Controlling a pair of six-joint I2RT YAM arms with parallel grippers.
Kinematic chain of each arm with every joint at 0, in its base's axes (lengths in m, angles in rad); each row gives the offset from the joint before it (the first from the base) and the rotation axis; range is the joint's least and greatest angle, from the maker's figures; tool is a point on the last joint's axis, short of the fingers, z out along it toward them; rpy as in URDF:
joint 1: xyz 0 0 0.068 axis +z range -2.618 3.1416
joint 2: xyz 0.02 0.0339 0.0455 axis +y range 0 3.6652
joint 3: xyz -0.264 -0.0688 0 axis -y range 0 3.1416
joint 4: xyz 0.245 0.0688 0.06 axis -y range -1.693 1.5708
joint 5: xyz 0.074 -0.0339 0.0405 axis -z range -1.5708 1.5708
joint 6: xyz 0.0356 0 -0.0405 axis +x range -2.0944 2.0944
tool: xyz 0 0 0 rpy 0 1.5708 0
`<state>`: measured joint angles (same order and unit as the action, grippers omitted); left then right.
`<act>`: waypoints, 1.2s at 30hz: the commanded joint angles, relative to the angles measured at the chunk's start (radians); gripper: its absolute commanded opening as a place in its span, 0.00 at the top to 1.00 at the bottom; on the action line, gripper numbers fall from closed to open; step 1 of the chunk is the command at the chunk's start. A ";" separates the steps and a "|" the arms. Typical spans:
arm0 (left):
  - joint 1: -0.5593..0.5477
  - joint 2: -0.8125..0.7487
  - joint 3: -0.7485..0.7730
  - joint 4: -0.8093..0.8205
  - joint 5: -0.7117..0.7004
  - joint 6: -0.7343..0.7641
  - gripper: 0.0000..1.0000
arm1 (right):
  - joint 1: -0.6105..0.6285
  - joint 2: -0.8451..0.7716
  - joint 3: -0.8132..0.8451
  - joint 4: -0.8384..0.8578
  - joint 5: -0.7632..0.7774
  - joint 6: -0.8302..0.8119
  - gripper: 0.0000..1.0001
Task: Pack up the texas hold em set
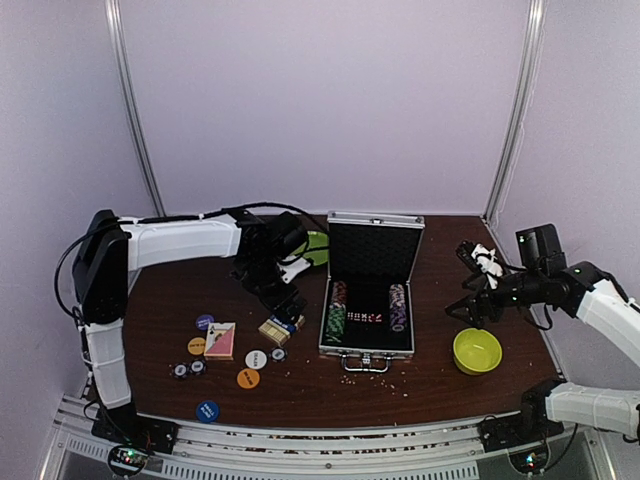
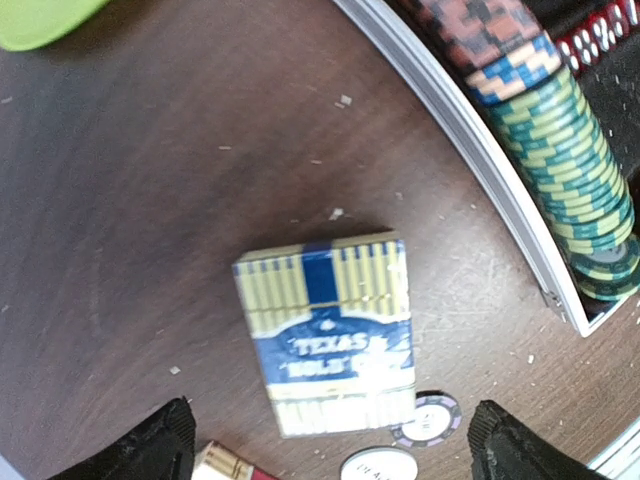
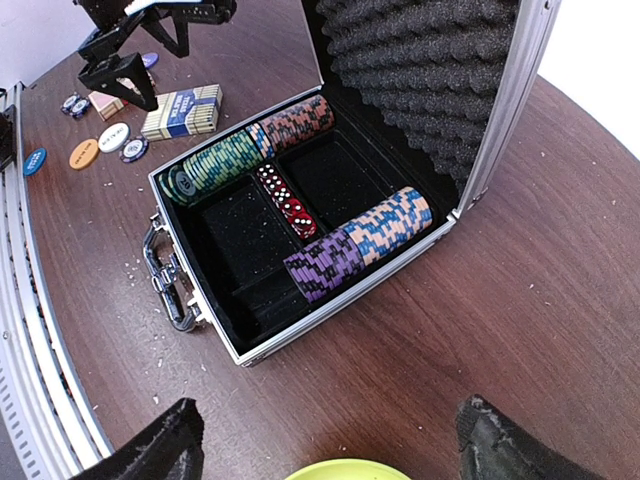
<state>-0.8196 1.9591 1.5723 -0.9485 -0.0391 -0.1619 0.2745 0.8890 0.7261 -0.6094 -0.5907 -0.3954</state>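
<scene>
The silver case (image 1: 368,352) stands open mid-table, lid up, with striped chip rows (image 1: 335,320) and red dice inside; it also shows in the right wrist view (image 3: 300,330). My left gripper (image 1: 283,303) hovers open over the blue card deck (image 1: 278,327), left of the case. In the left wrist view the deck (image 2: 330,335) lies flat between the spread fingers of that gripper (image 2: 335,440). A pink deck (image 1: 220,340) lies further left. My right gripper (image 1: 470,310) is open and empty, right of the case; it also shows in its wrist view (image 3: 325,440).
Button discs lie at front left: orange (image 1: 248,378), white (image 1: 256,358), blue (image 1: 207,410). Loose chips (image 1: 180,370) lie nearby. The yellow-green bowl (image 1: 477,350) sits under my right gripper. The green plate (image 1: 316,247) is behind the left arm.
</scene>
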 commanded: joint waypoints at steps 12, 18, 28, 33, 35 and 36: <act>0.039 0.162 0.057 -0.023 0.023 0.028 0.13 | -0.004 0.017 -0.008 -0.006 -0.015 -0.026 0.13; 0.049 0.186 0.074 -0.024 0.065 0.031 0.20 | -0.005 0.026 -0.008 -0.007 -0.014 -0.032 0.13; 0.049 0.203 0.089 -0.034 0.105 0.042 0.25 | -0.005 0.032 -0.008 -0.010 -0.016 -0.038 0.14; 0.050 0.189 0.089 -0.056 0.098 0.063 0.37 | -0.005 0.037 -0.006 -0.013 -0.017 -0.040 0.14; 0.047 0.166 0.086 -0.078 0.099 0.098 0.43 | -0.004 0.037 -0.006 -0.014 -0.018 -0.042 0.14; 0.042 0.147 0.080 -0.088 0.100 0.125 0.44 | -0.004 0.037 -0.006 -0.015 -0.019 -0.043 0.14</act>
<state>-0.7776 2.1563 1.6432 -0.9756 0.0448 -0.1123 0.2745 0.9245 0.7261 -0.6167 -0.5922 -0.4236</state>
